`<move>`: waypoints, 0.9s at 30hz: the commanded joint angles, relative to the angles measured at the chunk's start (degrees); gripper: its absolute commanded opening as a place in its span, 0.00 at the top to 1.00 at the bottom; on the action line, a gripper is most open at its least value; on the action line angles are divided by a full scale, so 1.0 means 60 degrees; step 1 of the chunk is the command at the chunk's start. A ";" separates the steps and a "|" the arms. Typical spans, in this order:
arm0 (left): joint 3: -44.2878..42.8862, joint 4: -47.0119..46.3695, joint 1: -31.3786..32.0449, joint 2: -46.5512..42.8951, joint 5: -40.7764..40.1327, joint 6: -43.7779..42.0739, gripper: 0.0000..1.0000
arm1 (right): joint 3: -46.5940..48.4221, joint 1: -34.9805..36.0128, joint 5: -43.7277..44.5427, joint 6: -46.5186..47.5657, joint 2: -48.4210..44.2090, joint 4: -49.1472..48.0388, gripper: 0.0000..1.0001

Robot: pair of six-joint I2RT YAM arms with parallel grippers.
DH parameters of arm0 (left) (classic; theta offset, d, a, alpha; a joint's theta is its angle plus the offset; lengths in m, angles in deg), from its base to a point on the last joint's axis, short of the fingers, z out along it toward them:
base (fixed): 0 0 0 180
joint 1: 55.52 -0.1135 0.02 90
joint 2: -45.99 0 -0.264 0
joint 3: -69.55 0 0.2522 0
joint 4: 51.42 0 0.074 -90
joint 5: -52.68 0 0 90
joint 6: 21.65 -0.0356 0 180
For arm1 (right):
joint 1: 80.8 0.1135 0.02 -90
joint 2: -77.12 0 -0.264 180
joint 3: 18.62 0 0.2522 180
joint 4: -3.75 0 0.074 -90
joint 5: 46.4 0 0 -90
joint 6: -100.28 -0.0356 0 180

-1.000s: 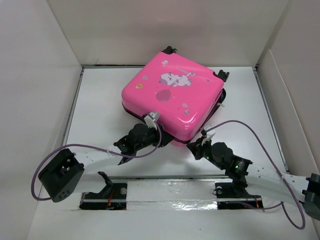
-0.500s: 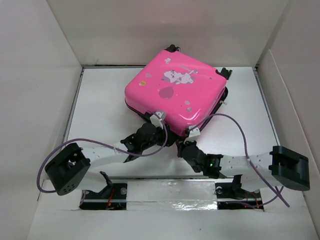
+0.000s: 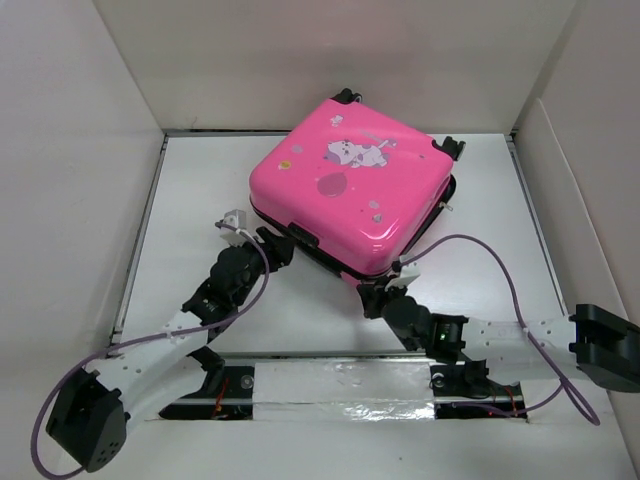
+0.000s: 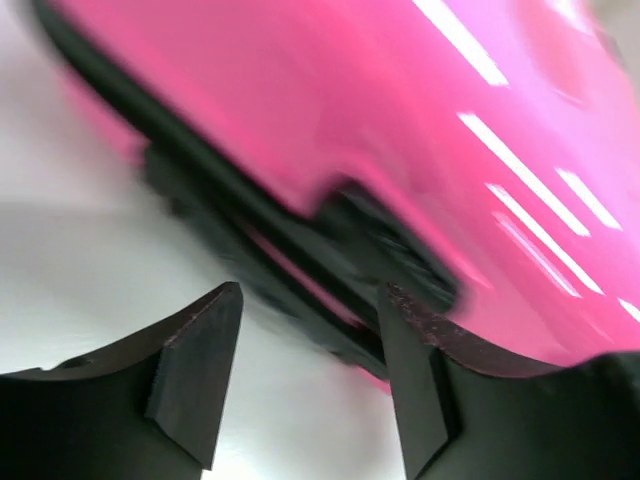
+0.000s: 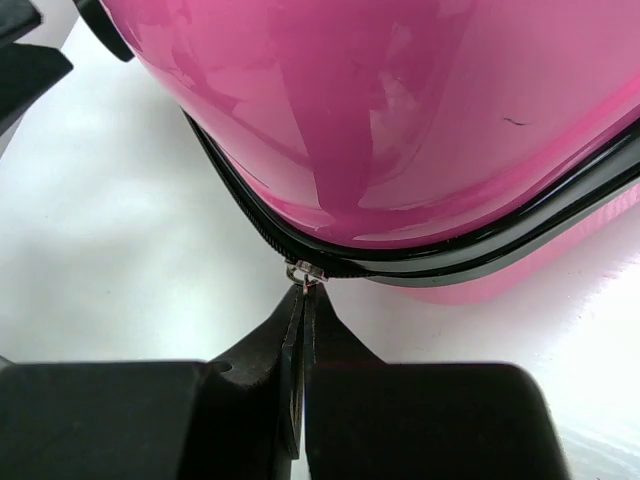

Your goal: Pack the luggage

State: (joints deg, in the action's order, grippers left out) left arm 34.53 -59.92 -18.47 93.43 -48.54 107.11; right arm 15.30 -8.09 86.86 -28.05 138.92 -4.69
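Right pincer (image 5: 300, 300) pinches the zipper pull (image 5: 303, 272) of the luggage (image 5: 420, 120).

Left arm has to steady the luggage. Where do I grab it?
Take the black side handle on the luggage, near-left edge, coming from that side: it stands proud of the rounded glossy shell, and the open left gripper faces it.
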 commanded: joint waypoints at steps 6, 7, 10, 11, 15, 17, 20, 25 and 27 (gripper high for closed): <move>-0.0208 -0.0375 -0.1855 0.1775 0.1049 0.0394 0.67 | 0.0140 0.0260 -0.0663 0.0089 -0.0530 0.0315 1.00; -0.0178 -0.0565 -0.1942 0.1921 0.1094 0.0453 0.67 | 0.0198 0.0260 -0.0678 0.0103 -0.0515 0.0374 1.00; -0.0280 -0.0816 -0.1943 0.2492 0.1094 0.0526 0.73 | 0.0258 0.0260 -0.0751 0.0074 -0.0427 0.0462 1.00; -0.0310 -0.0918 -0.1943 0.2624 0.1167 0.0498 0.67 | 0.0229 0.0260 -0.0838 0.0074 -0.0413 0.0433 1.00; -0.0399 -0.1996 -0.1943 0.3342 0.1692 0.0483 0.44 | 0.0228 0.0260 -0.0970 0.0191 -0.0281 0.0184 1.00; -0.0339 -0.2426 -0.1943 0.3650 0.1812 0.0585 0.40 | 0.0258 0.0260 -0.1044 0.0279 -0.0222 0.0155 1.00; -0.0091 -0.3319 -0.1943 0.3987 0.2324 0.0732 0.38 | 0.0287 0.0260 -0.1146 0.0323 -0.0193 0.0155 1.00; -0.0016 -0.4389 -0.1943 0.4630 0.2486 0.0951 0.37 | 0.0258 0.0260 -0.1219 0.0469 -0.0105 -0.0094 1.00; -0.0105 -0.4884 -0.1943 0.4953 0.2689 0.1112 0.36 | 0.0301 0.0260 -0.1336 0.0572 -0.0017 -0.0167 1.00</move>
State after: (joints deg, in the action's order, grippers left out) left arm 35.78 -73.64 -30.51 121.67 -36.04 110.80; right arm 15.30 -8.07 84.52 -25.49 138.26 -2.63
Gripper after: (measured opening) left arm 0.632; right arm 0.012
